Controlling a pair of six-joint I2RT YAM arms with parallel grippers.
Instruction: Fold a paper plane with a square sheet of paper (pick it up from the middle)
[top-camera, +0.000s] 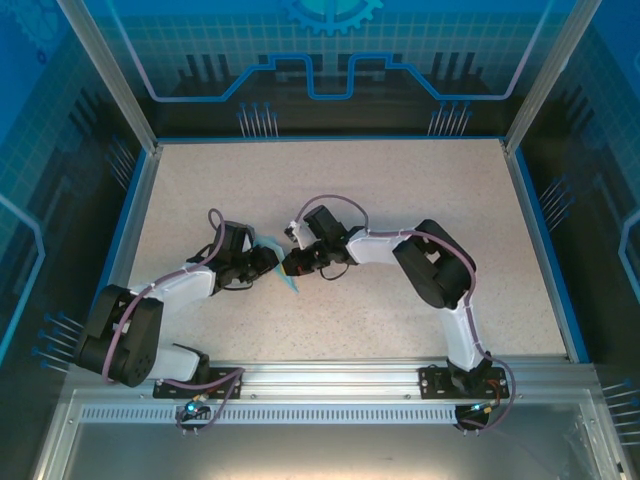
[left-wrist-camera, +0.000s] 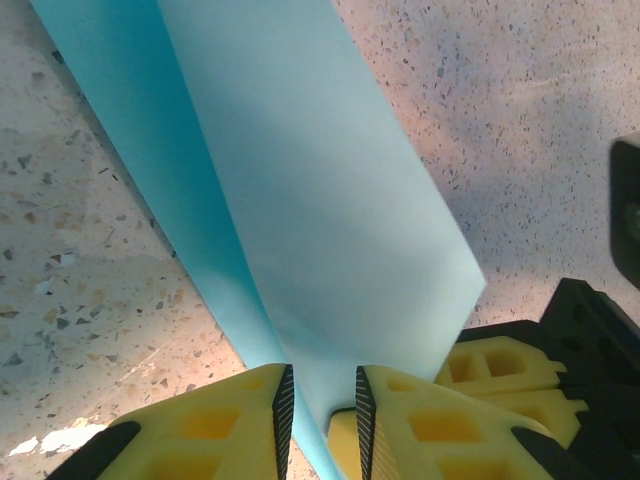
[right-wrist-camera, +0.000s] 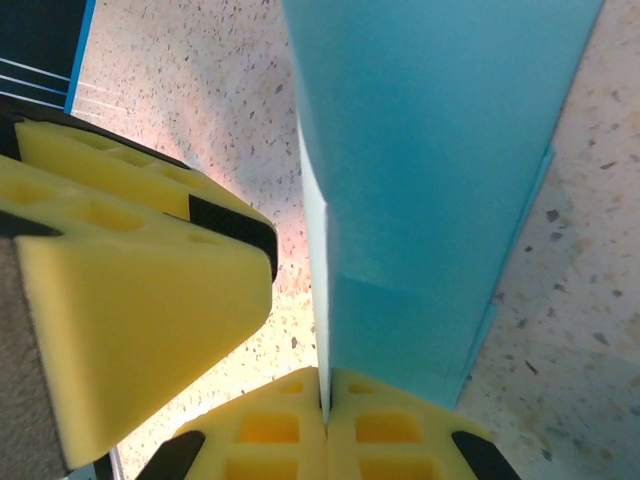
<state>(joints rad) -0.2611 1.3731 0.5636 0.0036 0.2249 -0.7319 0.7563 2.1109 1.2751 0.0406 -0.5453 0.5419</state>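
Note:
The square sheet of paper (left-wrist-camera: 320, 200) is light blue and folded into a long doubled strip. It stands up off the table between my two grippers near the table's middle (top-camera: 289, 284). My left gripper (left-wrist-camera: 322, 410) has its jaws a narrow gap apart, and the folded paper runs loosely through that gap. My right gripper (right-wrist-camera: 326, 400) is shut tight on the paper's (right-wrist-camera: 430, 180) lower edge. The two grippers (top-camera: 270, 262) (top-camera: 296, 265) meet tip to tip. A yellow finger of the left gripper (right-wrist-camera: 130, 300) sits just left of the right one's jaws.
The speckled table (top-camera: 400, 190) is walled by a blue rim and metal posts. Both arms bend inward from their bases at the near edge. The right arm's black elbow (top-camera: 432, 265) stands right of the grippers.

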